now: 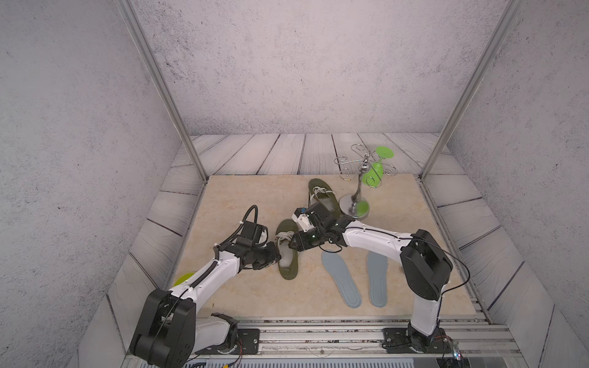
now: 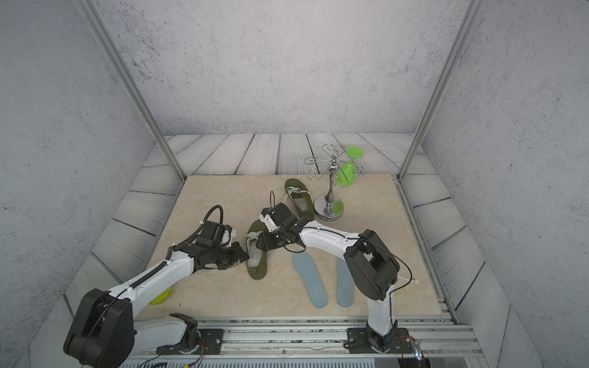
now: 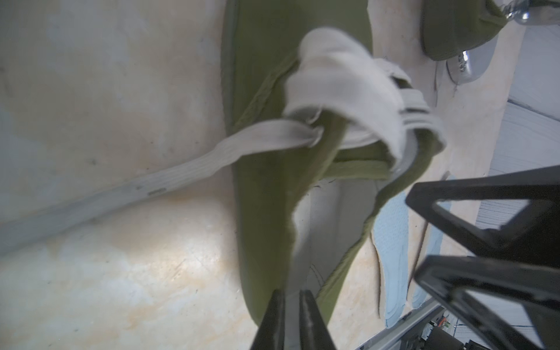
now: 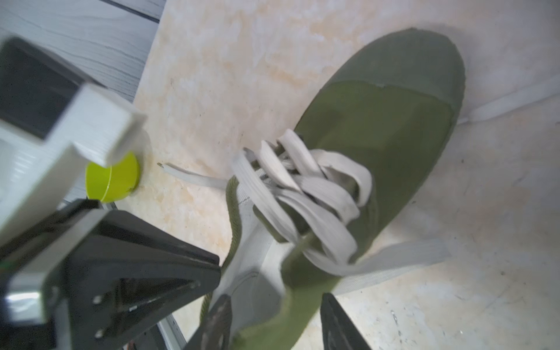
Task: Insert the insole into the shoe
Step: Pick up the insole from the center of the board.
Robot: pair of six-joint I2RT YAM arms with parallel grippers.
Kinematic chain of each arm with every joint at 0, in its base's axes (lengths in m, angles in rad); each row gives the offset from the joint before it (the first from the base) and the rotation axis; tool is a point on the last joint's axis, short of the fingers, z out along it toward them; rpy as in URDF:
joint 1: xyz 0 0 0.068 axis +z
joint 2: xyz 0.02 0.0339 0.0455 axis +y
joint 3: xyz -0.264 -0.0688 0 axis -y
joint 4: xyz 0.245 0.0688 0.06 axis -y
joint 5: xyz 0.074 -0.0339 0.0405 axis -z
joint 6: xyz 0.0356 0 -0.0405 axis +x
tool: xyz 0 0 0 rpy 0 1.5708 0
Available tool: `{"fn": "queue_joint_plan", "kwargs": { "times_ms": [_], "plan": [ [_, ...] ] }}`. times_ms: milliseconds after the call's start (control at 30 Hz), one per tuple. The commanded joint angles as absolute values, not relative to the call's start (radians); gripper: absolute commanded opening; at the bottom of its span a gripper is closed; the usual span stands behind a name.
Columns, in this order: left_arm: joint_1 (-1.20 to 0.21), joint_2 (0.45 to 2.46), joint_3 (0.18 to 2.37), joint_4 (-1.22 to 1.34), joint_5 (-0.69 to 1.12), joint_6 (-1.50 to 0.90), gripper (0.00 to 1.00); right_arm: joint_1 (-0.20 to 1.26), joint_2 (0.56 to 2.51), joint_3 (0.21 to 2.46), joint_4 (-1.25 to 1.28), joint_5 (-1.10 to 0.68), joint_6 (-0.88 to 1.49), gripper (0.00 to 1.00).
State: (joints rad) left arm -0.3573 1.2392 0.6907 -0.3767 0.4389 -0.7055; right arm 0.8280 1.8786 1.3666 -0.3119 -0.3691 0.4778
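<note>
Insertion not begun, pick + insert remain: insoles [image 1: 342,280] [image 1: 377,277] flat nr surface [image 1: 255,296] front edge, outside shoe [image 1: 290,272] at centre; L claw [image 3: 290,298] barely parted at collar [image 3: 289,230]; R claw [image 4: 274,318] wide astride side wall [image 4: 303,288]; neither gripping.

The shoe [image 4: 378,136] is olive green with off-white laces [image 4: 303,188], the insoles [image 1: 342,280] grey-blue, the tabletop [image 1: 248,197] marbled beige.
</note>
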Motion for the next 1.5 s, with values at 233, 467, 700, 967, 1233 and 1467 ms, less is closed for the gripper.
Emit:
{"fn": "queue_joint_plan", "kwargs": {
  "times_ms": [233, 467, 700, 967, 1233, 1467],
  "plan": [
    [-0.351, 1.12, 0.726, -0.504, 0.385, -0.693, 0.33, 0.825, 1.643, 1.315, -0.538, -0.138, 0.398, 0.6],
    [-0.353, 1.042, 0.76, -0.589, 0.344, -0.679, 0.37, 0.818, 1.472, 1.179, -0.687, 0.081, 0.429, 0.61],
    [-0.371, 1.034, 0.821, -0.626, 0.335, -0.67, 0.38, 0.733, 1.27, 0.99, -0.76, 0.158, 0.564, 0.63],
    [-0.512, 1.122, 0.892, -0.58, 0.277, -0.685, 0.4, 0.501, 1.094, 0.797, -0.787, 0.065, 0.62, 0.65],
    [-0.564, 1.194, 0.925, -0.5, 0.296, -0.733, 0.4, 0.279, 1.052, 0.646, -0.77, -0.06, 0.657, 0.63],
    [-0.587, 1.218, 0.936, -0.499, 0.289, -0.738, 0.4, 0.171, 1.08, 0.554, -0.673, -0.169, 0.668, 0.52]
  ]
}}
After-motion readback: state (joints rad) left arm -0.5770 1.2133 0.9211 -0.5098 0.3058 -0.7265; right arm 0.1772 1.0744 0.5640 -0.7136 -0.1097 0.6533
